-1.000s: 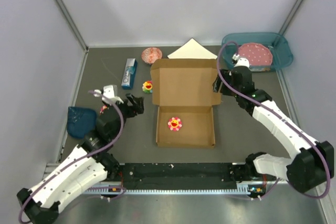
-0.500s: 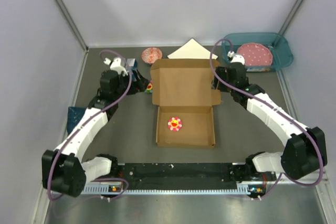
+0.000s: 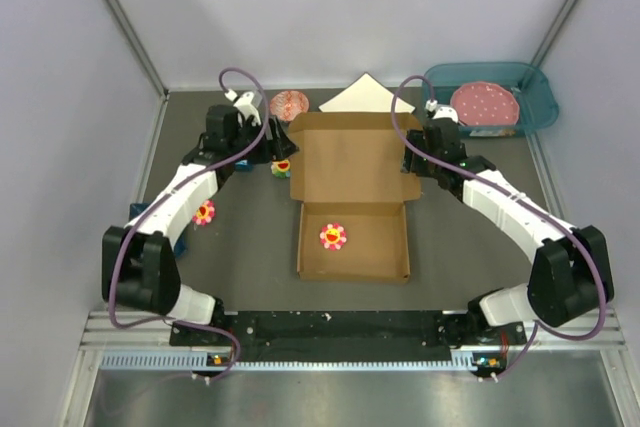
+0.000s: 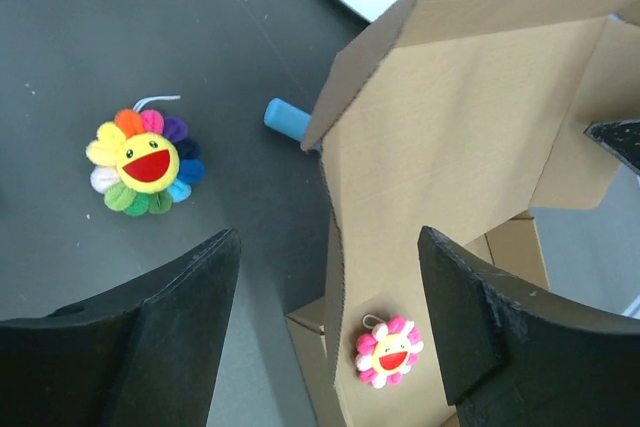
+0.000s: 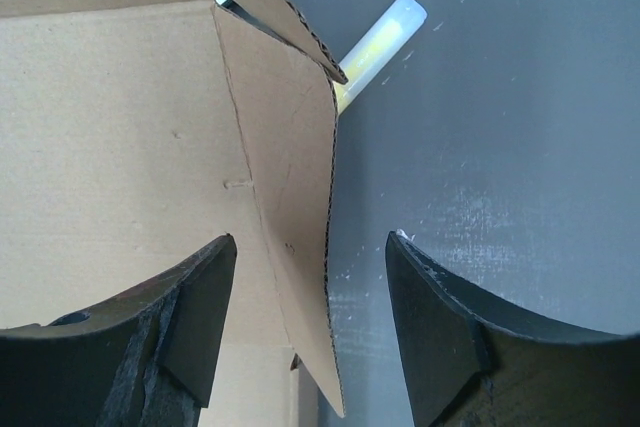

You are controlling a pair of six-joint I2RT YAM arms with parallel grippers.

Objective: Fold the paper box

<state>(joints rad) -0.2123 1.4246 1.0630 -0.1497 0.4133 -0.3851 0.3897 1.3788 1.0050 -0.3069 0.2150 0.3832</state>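
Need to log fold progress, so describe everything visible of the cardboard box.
The paper box is plain brown cardboard, lying open. Its near half is a shallow tray with raised walls, holding a pink flower toy. Its far half is the lid panel, with its side flaps bent upward. The left gripper and right gripper, both open, straddle the lid's left and right flaps; whether they touch is unclear. A white paper sheet shows just beyond the far edge.
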